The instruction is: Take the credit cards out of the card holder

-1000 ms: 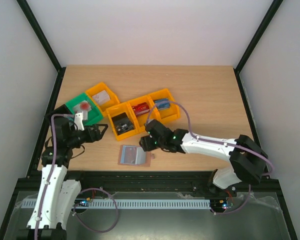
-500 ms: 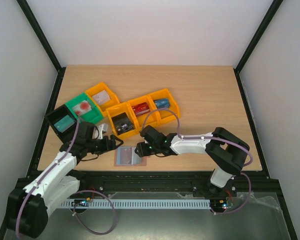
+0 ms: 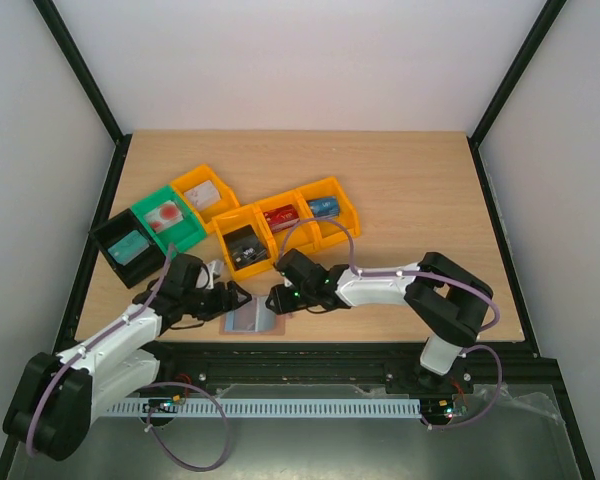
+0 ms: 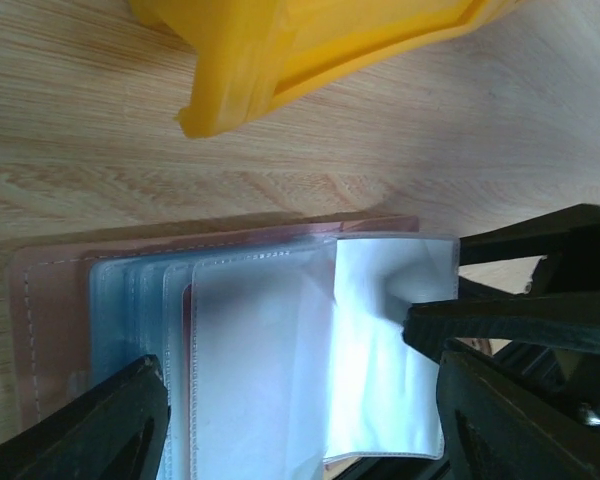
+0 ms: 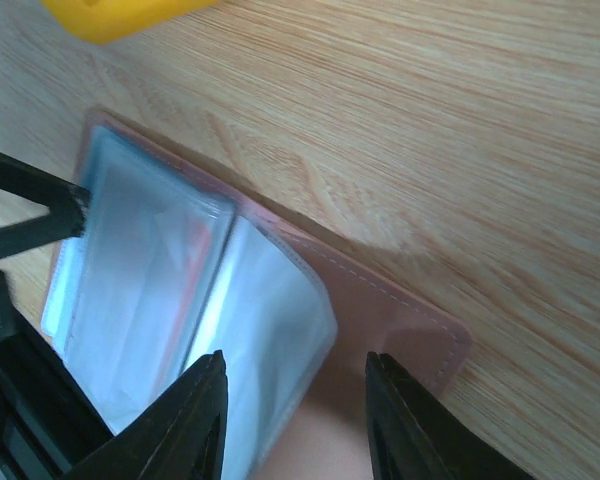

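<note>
Progress: early. The card holder (image 3: 250,322) lies open on the table (image 3: 410,200) near its front edge, just in front of the orange bins (image 3: 280,225), tan cover down and clear sleeves (image 4: 270,340) fanned upward. You have no card drawn out. A faint red shape shows inside one sleeve in the right wrist view, so at least one card seems to be still inside. All the pulling is left to do.

Left gripper (image 3: 234,299): fingers spread wide, straddling the holder's left side, holding nothing.

Right gripper (image 3: 276,298): fingers apart at the right side, a loose sleeve flap between them, not pinched as far as you can see.

Since half a second ago: your left gripper has moved in from beside the holder to over its edge. The holder sits slightly nearer the table's front. The right gripper is hardly changed.
</note>
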Controlling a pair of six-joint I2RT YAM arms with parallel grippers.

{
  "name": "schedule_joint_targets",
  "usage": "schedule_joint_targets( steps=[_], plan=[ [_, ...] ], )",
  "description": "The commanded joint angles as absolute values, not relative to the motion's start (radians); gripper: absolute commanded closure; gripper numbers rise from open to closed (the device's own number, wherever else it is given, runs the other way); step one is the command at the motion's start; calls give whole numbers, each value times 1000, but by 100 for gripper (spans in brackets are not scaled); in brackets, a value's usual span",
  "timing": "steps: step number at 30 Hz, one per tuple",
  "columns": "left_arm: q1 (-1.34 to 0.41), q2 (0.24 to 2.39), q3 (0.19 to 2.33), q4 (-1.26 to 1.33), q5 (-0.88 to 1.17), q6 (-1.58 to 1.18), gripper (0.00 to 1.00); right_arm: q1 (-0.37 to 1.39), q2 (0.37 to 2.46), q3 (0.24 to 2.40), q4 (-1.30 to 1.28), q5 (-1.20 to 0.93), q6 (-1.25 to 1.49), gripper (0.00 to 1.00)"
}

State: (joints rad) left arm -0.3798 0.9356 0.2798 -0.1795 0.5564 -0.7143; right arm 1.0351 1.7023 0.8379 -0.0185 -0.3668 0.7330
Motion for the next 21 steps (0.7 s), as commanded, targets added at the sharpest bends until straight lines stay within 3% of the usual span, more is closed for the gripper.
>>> schedule_joint_targets(
  steps=[1, 10, 13, 17, 21],
  plan=[
    [-395, 947, 253, -146, 536, -740, 27, 1053, 1677, 874, -54, -373, 706, 62],
    [-397, 940, 255, -152, 531, -738, 28, 1063, 1744, 883, 24, -424, 728, 61],
    [-397, 938, 253, -150, 533, -738, 28, 1063, 1754, 881, 28, -408, 729, 73],
    [-397, 922, 262, -152, 535, -729, 27, 1053, 1733, 881, 21, -417, 702, 98],
    [-397, 868, 294, -161, 543, -700, 23, 1032, 1643, 887, -1, -441, 577, 98]
  ],
)
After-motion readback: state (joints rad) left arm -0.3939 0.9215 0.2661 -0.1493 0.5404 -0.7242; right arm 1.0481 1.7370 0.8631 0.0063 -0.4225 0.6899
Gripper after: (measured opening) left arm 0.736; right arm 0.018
